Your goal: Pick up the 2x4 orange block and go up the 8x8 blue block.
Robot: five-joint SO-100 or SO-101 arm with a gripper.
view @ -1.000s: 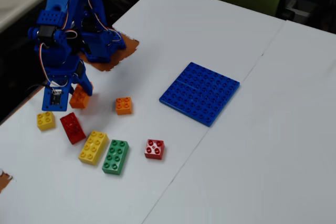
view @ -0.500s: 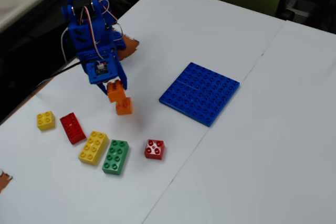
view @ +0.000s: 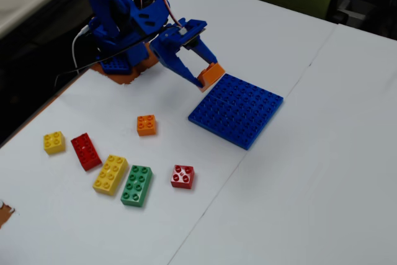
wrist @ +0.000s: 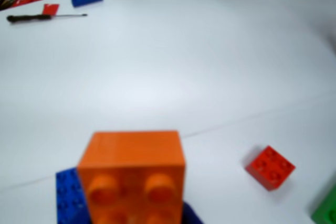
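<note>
Blue two-finger gripper (view: 208,74) is pinched on the orange rectangular plastic brick (view: 211,75), held clear of the table by the far-left edge of the large flat blue studded baseplate (view: 239,110). In the wrist view the brick (wrist: 134,174) fills the lower frame, the baseplate (wrist: 71,195) showing beneath it. A small square orange brick (view: 146,125) lies left of the baseplate.

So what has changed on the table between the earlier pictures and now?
The tool, shut on the orange block, carried it from the left, near the row of bricks, up and to the right in the fixed view; it now holds the block at the far-left edge of the blue baseplate. The small orange brick, the small red brick and the row of other bricks stayed where they were.
</note>
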